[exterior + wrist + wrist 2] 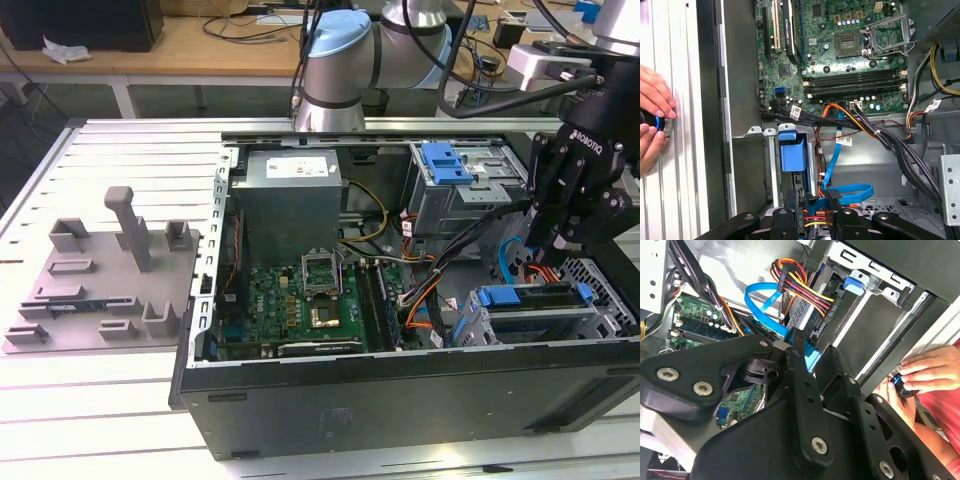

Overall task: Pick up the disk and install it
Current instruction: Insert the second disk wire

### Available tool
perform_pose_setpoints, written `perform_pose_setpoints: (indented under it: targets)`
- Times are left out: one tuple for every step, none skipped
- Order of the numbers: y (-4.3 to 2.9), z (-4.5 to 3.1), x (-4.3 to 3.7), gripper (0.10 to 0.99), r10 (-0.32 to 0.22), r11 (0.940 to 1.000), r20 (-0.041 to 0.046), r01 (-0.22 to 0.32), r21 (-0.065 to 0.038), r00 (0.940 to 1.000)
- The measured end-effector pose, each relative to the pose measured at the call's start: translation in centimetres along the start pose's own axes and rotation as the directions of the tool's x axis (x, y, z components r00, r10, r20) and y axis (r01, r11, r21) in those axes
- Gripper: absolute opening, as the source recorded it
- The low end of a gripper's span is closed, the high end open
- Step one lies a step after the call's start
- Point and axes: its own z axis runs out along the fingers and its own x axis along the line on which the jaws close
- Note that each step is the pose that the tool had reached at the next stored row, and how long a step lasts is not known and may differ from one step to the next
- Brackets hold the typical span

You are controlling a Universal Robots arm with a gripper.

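One black gripper (548, 240) is seen just above the one blue-framed silver metal disk (530, 297), which is lodged in a drive cage of the one open black computer case (400, 400) on the slatted white counter (100, 400). The gripper is partly open.

My table (120, 400) is pale w/ ribbed slats. Behind: wooden bench (200, 45) w/ cables, white frame.
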Motion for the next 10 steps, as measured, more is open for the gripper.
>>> perform_pose_setpoints:
  targets:
    - [0.00, 0.00, 0.01, 0.365, 0.001, 1.0000, 0.0001, -0.001, 0.000, 1.0000]
    - [0.00, 0.00, 0.02, 0.365, 0.001, 1.0000, 0.0000, -0.001, 0.000, 1.0000]
    - [0.00, 0.01, 0.03, 0.365, 0.001, 1.0000, 0.0001, -0.001, 0.000, 1.0000]
    - [-0.01, 0.01, 0.03, 0.365, 0.001, 1.0000, 0.0001, -0.001, 0.000, 1.0000]
    - [-0.01, 0.01, 0.03, 0.365, 0.001, 1.0000, 0.0001, -0.001, 0.000, 1.0000]
    - [-0.01, 0.02, 0.04, 0.365, 0.001, 1.0000, 0.0001, -0.001, 0.000, 1.0000]
    - [-0.01, 0.02, 0.04, 0.365, 0.001, 1.0000, 0.0000, -0.001, 0.000, 1.0000]
    - [-0.01, 0.02, 0.05, 0.365, 0.001, 1.0000, 0.0000, -0.001, 0.000, 1.0000]
    - [-0.01, 0.03, 0.06, 0.365, 0.001, 1.0000, 0.0000, -0.001, 0.000, 1.0000]
    - [-0.02, 0.03, 0.07, 0.365, 0.001, 1.0000, 0.0000, -0.001, 0.000, 1.0000]
